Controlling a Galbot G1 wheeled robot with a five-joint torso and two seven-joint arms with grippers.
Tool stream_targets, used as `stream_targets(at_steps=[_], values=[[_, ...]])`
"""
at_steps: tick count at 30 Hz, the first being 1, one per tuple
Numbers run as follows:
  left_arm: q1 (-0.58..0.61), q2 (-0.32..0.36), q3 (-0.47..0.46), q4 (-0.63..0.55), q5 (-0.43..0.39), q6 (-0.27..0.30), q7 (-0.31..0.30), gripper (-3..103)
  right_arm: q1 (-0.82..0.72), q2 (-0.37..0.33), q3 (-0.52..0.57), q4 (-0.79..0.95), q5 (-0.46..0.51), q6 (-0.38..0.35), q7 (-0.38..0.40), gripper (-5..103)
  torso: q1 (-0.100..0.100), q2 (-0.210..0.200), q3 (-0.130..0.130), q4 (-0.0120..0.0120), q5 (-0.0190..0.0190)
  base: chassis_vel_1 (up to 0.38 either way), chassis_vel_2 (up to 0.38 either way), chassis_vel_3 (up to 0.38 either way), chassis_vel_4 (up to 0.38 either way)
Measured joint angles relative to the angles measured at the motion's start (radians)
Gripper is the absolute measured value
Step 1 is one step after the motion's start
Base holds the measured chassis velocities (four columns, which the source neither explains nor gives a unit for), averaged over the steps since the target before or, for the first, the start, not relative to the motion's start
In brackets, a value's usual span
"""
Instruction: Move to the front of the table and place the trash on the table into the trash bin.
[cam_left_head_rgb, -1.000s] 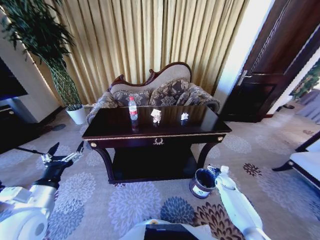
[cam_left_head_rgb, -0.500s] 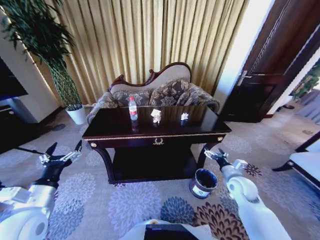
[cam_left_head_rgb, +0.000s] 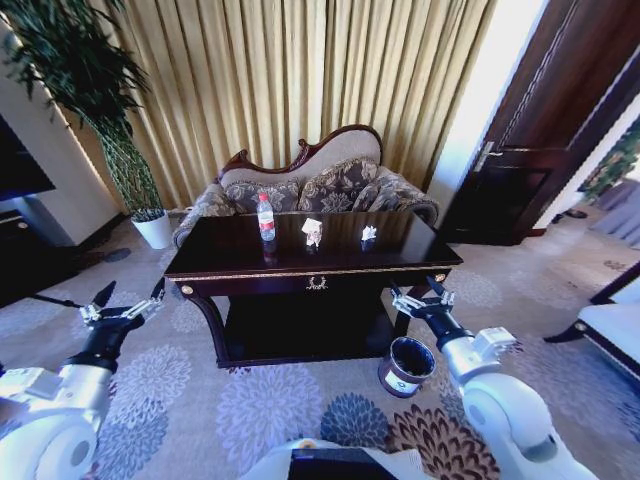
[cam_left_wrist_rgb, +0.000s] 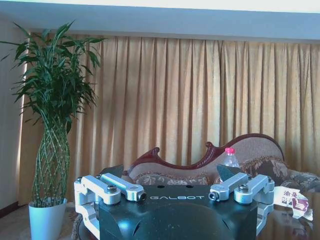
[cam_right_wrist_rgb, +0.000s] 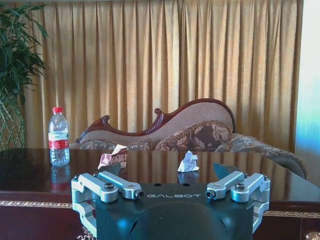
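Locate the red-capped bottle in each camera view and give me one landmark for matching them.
Head view: the bottle stands upright on the table, toward its far left.
Left wrist view: the bottle's cap and shoulders rise above the left gripper, before the sofa.
Right wrist view: the bottle stands on the tabletop at the picture's left.
Shared landmark: the carved-back sofa behind the table.

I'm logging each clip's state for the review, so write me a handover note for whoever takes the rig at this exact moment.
Left gripper: open, empty, hanging off the table's left end.
Right gripper: open, empty, by the table's front right leg, above the trash bin on the carpet.
On the table: bottle, crumpled paper, smaller paper piece.
Done: robot faces the table's front.
Left: all three pieces, none binned yet.
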Motion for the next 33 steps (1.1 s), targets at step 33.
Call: stream_targets(at_steps=[33], values=[[-0.013, 0.008, -0.013, -0.012, 0.021, 0.134, -0.007, 100, 0.004, 0.001, -0.025, -0.04, -0.008, 0.004, -0.027, 100, 0.0, 0.0, 0.0, 0.0001, -0.0001, -0.104, 0.105, 0.106, -0.1]])
